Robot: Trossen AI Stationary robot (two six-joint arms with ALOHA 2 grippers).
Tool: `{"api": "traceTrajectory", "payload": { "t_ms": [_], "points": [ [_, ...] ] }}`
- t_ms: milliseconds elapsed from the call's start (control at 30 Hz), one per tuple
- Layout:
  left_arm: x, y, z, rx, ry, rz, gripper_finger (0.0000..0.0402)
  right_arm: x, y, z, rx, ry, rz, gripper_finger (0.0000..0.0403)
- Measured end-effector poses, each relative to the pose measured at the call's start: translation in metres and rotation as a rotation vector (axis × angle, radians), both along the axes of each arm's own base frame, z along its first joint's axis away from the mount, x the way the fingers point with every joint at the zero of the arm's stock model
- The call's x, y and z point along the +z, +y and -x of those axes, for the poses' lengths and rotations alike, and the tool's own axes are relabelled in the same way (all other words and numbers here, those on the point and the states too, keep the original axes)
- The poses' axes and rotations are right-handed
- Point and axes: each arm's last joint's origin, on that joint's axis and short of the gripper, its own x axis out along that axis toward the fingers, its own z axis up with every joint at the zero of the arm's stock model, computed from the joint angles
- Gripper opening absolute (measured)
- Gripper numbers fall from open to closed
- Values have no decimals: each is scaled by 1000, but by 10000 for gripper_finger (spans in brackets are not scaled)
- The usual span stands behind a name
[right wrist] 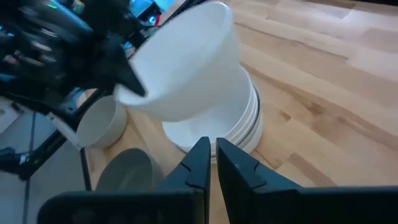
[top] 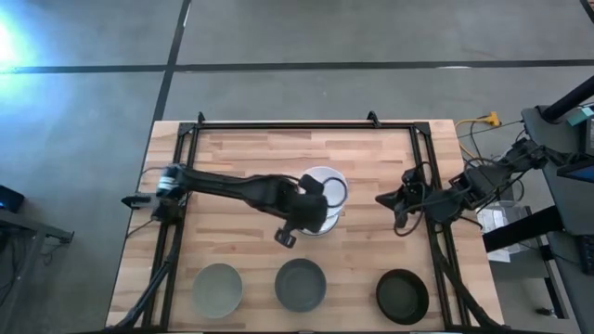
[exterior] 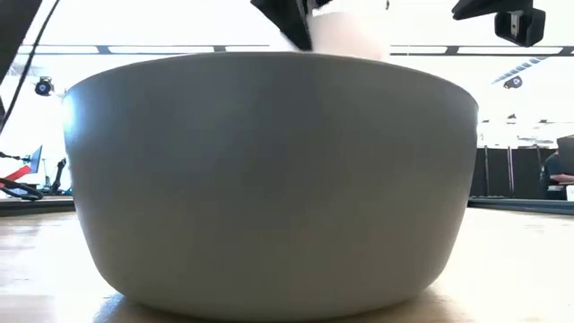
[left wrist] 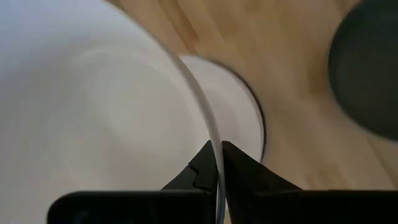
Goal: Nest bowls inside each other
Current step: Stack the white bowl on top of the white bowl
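Glare is flaring at the high view's upper-left corner. Windows are backlighting the low view, leaving the near grey bowl (exterior: 269, 179) dim. Motion blur is smearing the wrist views, softening the white bowl (left wrist: 93, 118).

The low view is basically useless here: one grey bowl (exterior: 269, 179) sits right against the lens and hides nearly the whole counter, with just a sliver of a white bowl (exterior: 350, 31) poking out above its rim. From above, the left end effector (top: 311, 209) covers part of the white stack (top: 325, 199), so I can't count the bowls in it. In the left wrist view the dark bowl (left wrist: 367, 68) is blurry and cut off by the picture's edge.
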Motion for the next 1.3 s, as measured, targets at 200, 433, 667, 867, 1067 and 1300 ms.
{"api": "traceTrajectory", "payload": {
  "t_ms": [200,433,667,867,1067,1300],
  "points": [
    [-29,-3,-18,5,150,-30,0,2,0,4,53,1,-17,22],
    [-43,-5,-23,6,168,-33,0,2,0,5,92,12,-21,22],
    [-45,-5,-23,0,177,-15,0,2,1,5,100,14,-14,22],
    [-45,-6,-23,6,176,-4,0,2,1,5,101,15,-13,22],
    [-49,-8,-22,16,197,53,0,2,1,5,98,13,-19,22],
    [-50,-8,-22,51,198,69,16,2,1,5,105,15,-29,22]
  ]
}}
